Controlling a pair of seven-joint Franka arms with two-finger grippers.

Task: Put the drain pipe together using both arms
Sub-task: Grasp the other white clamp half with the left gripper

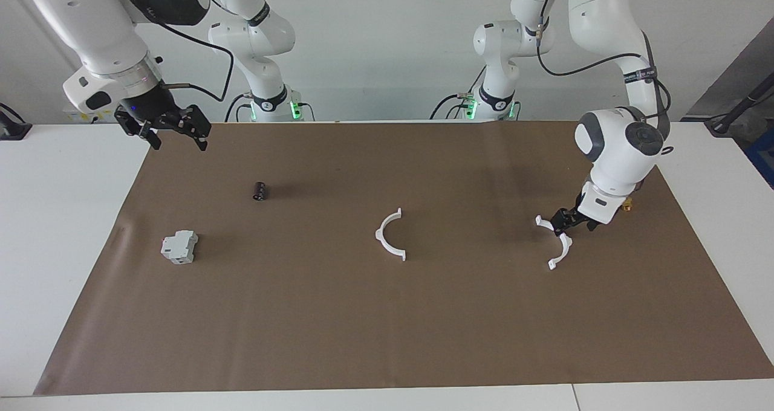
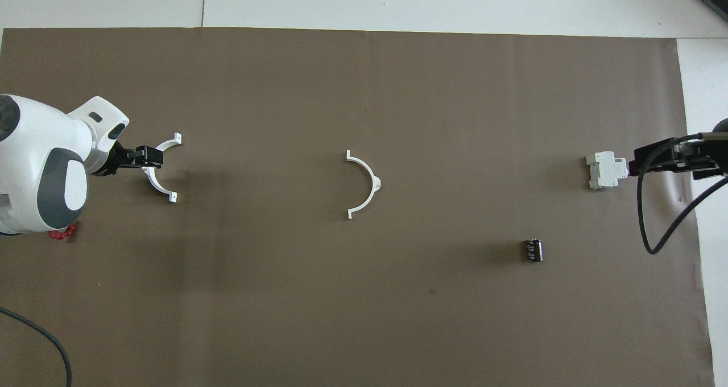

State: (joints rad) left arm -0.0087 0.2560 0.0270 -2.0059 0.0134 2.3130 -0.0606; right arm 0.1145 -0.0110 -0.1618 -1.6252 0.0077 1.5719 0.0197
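I have the left claw (image 1: pixel 565 222) down at the half-ring (image 1: pixel 557 243) that lies toward the left arm's end of the tabletop (image 1: pixel 36 229). Its fingers stand spread, and from the overhead view the tips (image 2: pixel 152 156) straddle the middle of that white arc (image 2: pixel 161 171); I cannot tell whether they touch the plastic. The half-ring lies flat on the brown mat (image 1: pixel 387 314), its open side facing the middle of the mat, both end tabs showing clear of the claw.

The second half-ring (image 1: pixel 389 234) lies flat near the middle of the mat, well apart from the first. In the overhead view (image 2: pixel 363 184) its open side faces the first piece, so the two arcs open toward each other with a wide stretch of bare mat between them.

My right claw (image 1: pixel 172 134) hangs up in the air over the mat's corner at the right arm's end, fingers spread and nothing between them. In the overhead view it (image 2: pixel 642 159) covers the edge of the grey-white block (image 2: pixel 606 169), but the facing view shows the block (image 1: pixel 179 246) resting on the mat well below it, untouched.

A small black cylinder (image 1: pixel 260 191) lies on its side on the mat, nearer to the robots than the block. A red valve wheel (image 2: pixel 61 233) peeks out from under the left arm's wrist near the mat's edge; its brass end (image 1: pixel 627 203) shows just beside that wrist in the facing view.
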